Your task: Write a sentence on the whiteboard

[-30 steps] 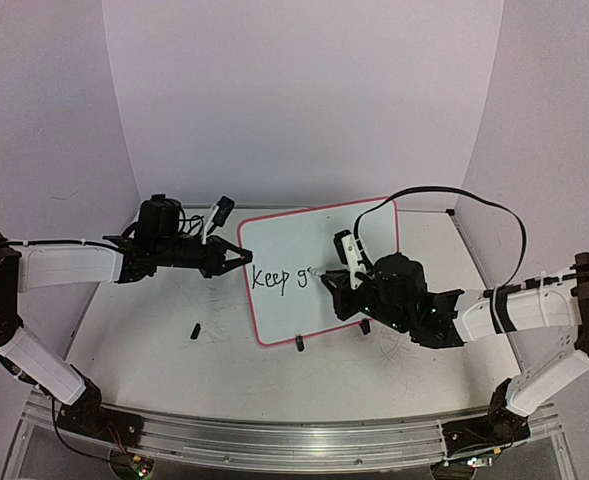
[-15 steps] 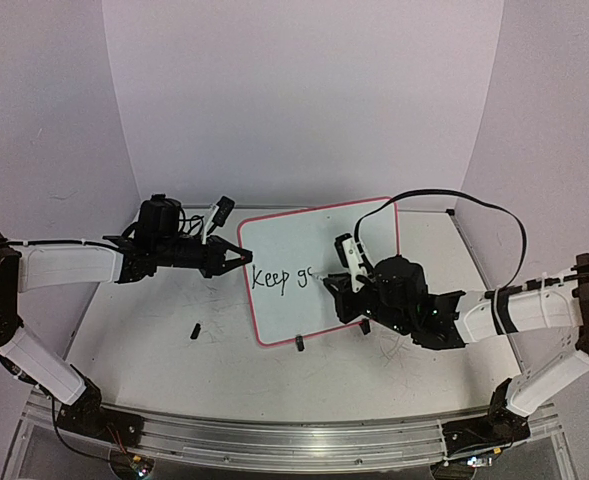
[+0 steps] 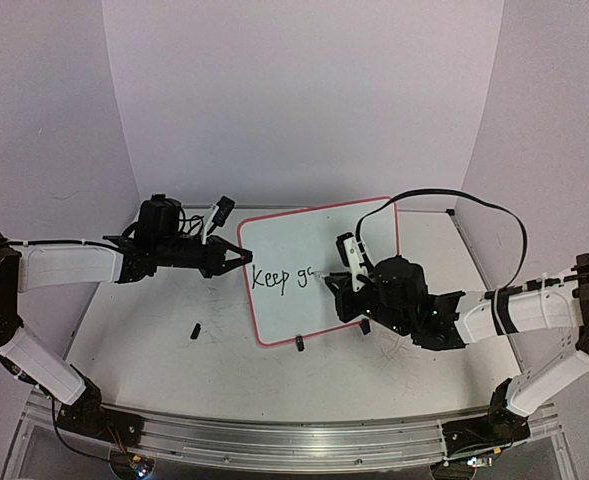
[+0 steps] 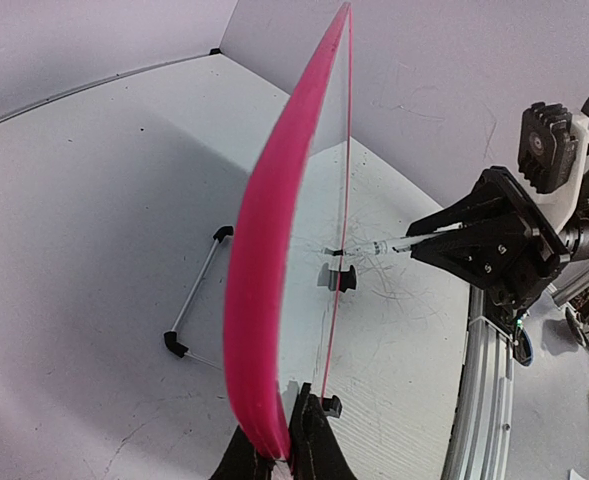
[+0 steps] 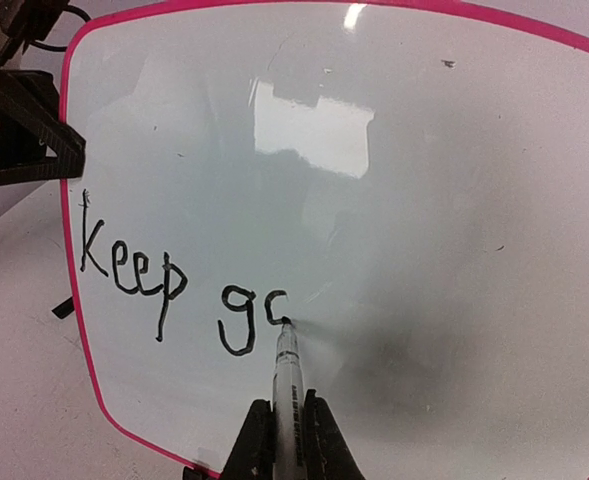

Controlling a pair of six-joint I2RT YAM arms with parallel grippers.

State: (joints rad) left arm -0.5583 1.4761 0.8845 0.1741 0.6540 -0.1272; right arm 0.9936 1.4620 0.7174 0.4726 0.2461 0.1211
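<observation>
Pinching the whiteboard (image 5: 424, 200) rim, left pincer (image 4: 284, 445), right pincer (image 5: 286, 425) clamped on marker (image 5: 286, 365), tip at sentence (image 5: 164, 285), blank board rightward.

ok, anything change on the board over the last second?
Slightly. The right gripper, shut on the marker, crept a little to the right along the writing line. The sentence appears to have gained part of a letter after the "g" and now reads "Keep gc", with the tip on the board. Unchanged: the left gripper clamped on the left edge of the whiteboard, and the board's pose.
</observation>
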